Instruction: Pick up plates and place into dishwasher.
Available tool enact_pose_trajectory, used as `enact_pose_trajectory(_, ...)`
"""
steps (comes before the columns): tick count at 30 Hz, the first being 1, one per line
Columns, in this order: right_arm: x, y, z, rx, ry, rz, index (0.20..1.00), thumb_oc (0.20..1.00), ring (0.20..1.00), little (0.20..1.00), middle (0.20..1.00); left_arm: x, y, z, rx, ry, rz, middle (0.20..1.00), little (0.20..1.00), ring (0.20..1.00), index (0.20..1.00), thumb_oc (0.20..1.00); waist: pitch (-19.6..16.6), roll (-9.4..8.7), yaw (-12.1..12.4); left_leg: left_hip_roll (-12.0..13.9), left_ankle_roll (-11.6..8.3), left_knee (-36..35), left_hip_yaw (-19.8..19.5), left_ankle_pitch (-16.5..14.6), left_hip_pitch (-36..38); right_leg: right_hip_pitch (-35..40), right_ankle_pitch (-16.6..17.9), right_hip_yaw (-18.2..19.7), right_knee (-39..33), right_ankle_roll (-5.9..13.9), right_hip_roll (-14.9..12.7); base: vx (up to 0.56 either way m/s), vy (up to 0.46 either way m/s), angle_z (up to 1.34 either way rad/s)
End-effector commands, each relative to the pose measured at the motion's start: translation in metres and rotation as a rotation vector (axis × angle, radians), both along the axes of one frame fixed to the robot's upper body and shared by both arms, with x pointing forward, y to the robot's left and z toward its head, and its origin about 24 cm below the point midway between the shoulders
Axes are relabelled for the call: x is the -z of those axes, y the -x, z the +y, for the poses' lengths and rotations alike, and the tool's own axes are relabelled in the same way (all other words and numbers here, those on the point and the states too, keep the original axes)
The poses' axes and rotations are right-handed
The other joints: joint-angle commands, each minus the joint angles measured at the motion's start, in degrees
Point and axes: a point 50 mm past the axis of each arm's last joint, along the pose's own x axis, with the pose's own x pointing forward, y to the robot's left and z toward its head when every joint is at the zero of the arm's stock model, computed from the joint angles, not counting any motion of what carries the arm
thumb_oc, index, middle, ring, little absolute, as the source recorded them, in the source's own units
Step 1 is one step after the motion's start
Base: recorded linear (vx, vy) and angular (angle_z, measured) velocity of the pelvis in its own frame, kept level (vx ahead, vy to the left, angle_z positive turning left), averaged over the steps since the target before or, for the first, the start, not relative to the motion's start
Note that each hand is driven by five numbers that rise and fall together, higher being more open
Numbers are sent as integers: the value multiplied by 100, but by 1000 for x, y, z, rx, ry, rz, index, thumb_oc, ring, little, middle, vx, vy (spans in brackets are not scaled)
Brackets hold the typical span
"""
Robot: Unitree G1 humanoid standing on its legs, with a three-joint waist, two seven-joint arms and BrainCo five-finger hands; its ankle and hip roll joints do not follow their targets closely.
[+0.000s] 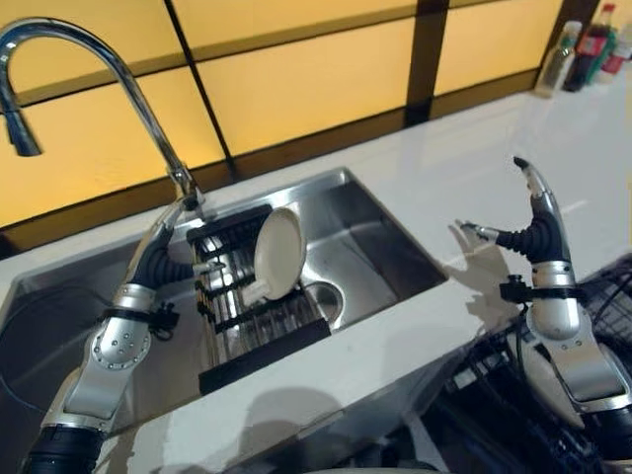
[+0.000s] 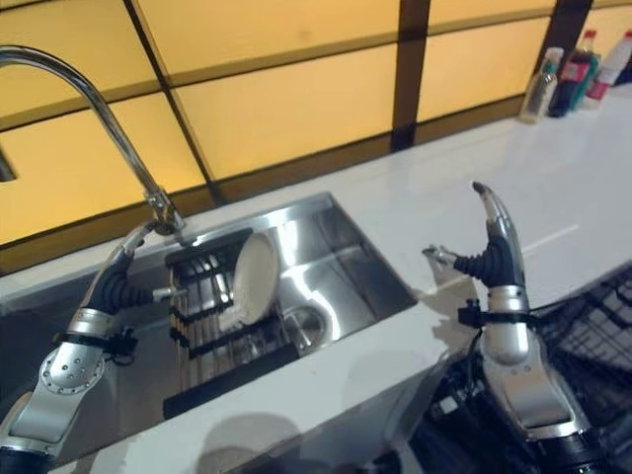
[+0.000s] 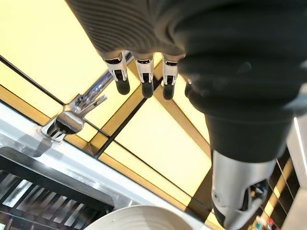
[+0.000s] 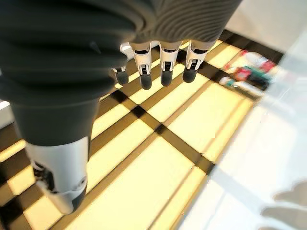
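Standing on edge in the dark rack inside the sink, the white plate looks stiff, smooth and breakable, so you should pinch it by the upper rim rather than the slippery face. Your left hand is beside it, fingers straight and empty, and your right hand is raised over the worktop, open and empty. The left wrist view shows the plate's rim at the bottom edge, well away from the fingertips, while the eye views show the dishwasher basket at lower right.

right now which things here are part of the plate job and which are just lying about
Job:
plate, upright in the sink rack
left hand, open, beside the rack
right hand, open, raised over the counter

Lying about:
faucet
bottles, far counter corner
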Motion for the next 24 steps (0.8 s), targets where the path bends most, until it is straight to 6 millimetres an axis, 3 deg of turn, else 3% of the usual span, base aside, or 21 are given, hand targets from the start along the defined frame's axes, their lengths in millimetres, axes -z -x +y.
enact_pose_trajectory(1, -26, 8, -5, -33, 21, -115, 1000, 1000, 1000, 1000, 1000, -30, -2, 12, -19, -155, -126, 1000, 1000, 1000, 1000, 1000, -459, -57, -228, -15, -73, 289, -12, -311, -197, 1011, -143, -214, -1022, 369, 20, 99, 142, -31)
enact_pose_trajectory(8, -22, 8, -10, -36, 24, -53, 1000, 1000, 1000, 1000, 1000, -54, -7, 16, -22, -579, -178, 1000, 1000, 1000, 1000, 1000, -532, 51, -411, -85, 42, 265, 269, -469, -89, 968, -35, -47, -1092, 536, -87, 85, 87, -2)
enact_pose_trajectory(13, -24, 7, -18, -24, 25, -35, 1000, 1000, 1000, 1000, 1000, -70, -14, 19, -14, -764, -207, 1000, 1000, 1000, 1000, 1000, -503, 169, -575, -115, 83, 229, 396, -531, -53, 906, 26, 79, -1130, 617, -153, 65, 41, -2)
enact_pose_trajectory(18, -24, 5, -22, -20, 48, -6, 1000, 1000, 1000, 1000, 1000, -69, -19, 17, -1, -853, -217, 1000, 1000, 1000, 1000, 1000, -451, 295, -683, -165, 109, 236, 449, -574, -47, 840, 43, 153, -1109, 652, -214, 64, 55, -10)
enact_pose_trajectory(24, -28, 3, -25, -28, 96, 22, 1000, 1000, 1000, 1000, 1000, -54, -26, 12, 28, -922, -169, 1000, 1000, 1000, 1000, 1000, -353, 487, -842, -223, 121, 343, 565, -629, -58, 754, 39, 265, -1038, 680, -290, 77, 93, -8)
